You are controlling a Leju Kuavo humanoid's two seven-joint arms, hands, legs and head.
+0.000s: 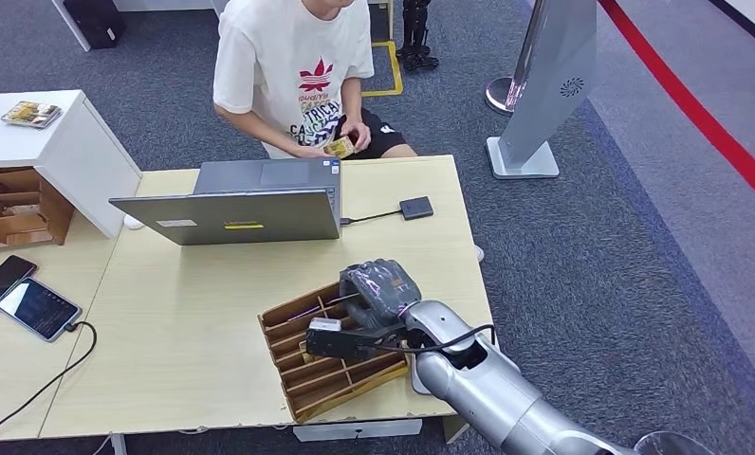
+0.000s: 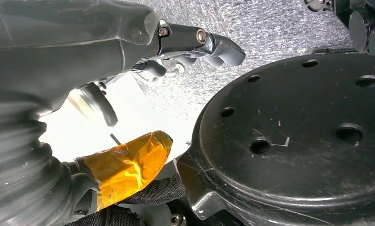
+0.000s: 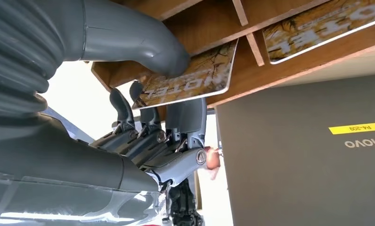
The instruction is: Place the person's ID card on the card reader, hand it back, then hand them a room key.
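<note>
Head view, lower centre of the frame: the right hand [image 1: 378, 289] is positioned over the wooden key tray [image 1: 331, 370], a slotted box resting on the bench [image 1: 193, 332] near its front right corner. The silver right arm enters from the lower right.

Right wrist view: the thumb [image 3: 143, 44] presses on the face of a room key [image 3: 195, 75], a card printed with a tree pattern and the word HOTEL, and the dark fingers [image 3: 122, 106] sit at the card's lower edge. The hand pinches this card at the tray slot; part of the card remains inside the wooden compartment. A second key card [image 3: 317, 26] lies in the adjacent compartment, separated by a wooden divider. The grey laptop lid [image 3: 308, 155] fills the lower right of this view.

Left wrist view: the left hand [image 2: 129, 70] is over the grey carpet, its fingers curled in with nothing in them; orange tape [image 2: 129, 165] wraps a part at lower centre.

Head view, upper centre: a seated person [image 1: 293, 76] in a white T-shirt holds a small card [image 1: 340, 147] in both hands, behind the open laptop [image 1: 246, 204]. The card reader [image 1: 415, 208], a small dark square, lies on the bench right of the laptop, connected by cable. Two phones [image 1: 23, 299] lie at the left edge.
</note>
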